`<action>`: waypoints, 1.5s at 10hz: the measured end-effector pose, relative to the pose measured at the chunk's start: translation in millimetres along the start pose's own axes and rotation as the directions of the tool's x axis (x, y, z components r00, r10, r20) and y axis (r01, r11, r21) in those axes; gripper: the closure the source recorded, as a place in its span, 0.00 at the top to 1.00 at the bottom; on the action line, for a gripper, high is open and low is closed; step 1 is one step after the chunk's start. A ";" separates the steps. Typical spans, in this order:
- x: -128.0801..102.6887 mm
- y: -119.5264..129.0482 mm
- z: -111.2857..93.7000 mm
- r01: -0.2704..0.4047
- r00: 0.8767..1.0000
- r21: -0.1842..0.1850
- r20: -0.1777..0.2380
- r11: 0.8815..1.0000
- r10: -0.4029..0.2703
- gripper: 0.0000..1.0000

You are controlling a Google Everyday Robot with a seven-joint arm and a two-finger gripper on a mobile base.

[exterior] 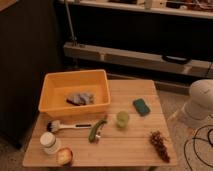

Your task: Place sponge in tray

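Note:
A green sponge [141, 106] lies flat on the wooden table [130, 150], right of centre. An orange tray [51, 89] stands at the table's back left and holds a grey cloth [80, 98]. A white rounded part of my arm [202, 100] shows at the right edge, beside the table and apart from the sponge. My gripper is in view; its fingers show faintly.
On the table are a white dish brush [67, 127], a green vegetable [96, 130], a small green cup [122, 119], a white jar [49, 142], an apple [64, 157] and a bunch of dark grapes [159, 144]. Black cables [197, 145] lie on the floor at the right.

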 end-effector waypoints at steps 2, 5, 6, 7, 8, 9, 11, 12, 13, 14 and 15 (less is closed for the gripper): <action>-19.5 19.9 0.2 0.096 0.995 -0.023 0.015 0.995 -0.096 0.65; -59.2 79.3 -9.0 0.393 0.919 -0.049 0.051 0.918 -0.390 0.65; -66.3 97.4 -12.9 0.492 0.870 -0.070 0.066 0.868 -0.488 0.65; -70.2 107.3 -16.5 0.547 0.837 -0.079 0.081 0.833 -0.542 0.65; -75.5 121.1 -20.6 0.620 0.784 -0.091 0.104 0.780 -0.612 0.65; -77.5 131.4 -23.4 0.660 0.751 -0.096 0.118 0.745 -0.650 0.65; -76.8 136.4 -24.2 0.685 0.729 -0.104 0.126 0.721 -0.673 0.65; -78.1 132.0 -24.0 0.689 0.725 -0.121 0.149 0.715 -0.673 0.65; -77.9 129.5 -23.4 0.711 0.703 -0.132 0.179 0.691 -0.689 0.65; -77.3 128.8 -23.9 0.734 0.678 -0.134 0.205 0.665 -0.706 0.65; -75.6 130.5 -23.8 0.756 0.653 -0.135 0.226 0.641 -0.723 0.65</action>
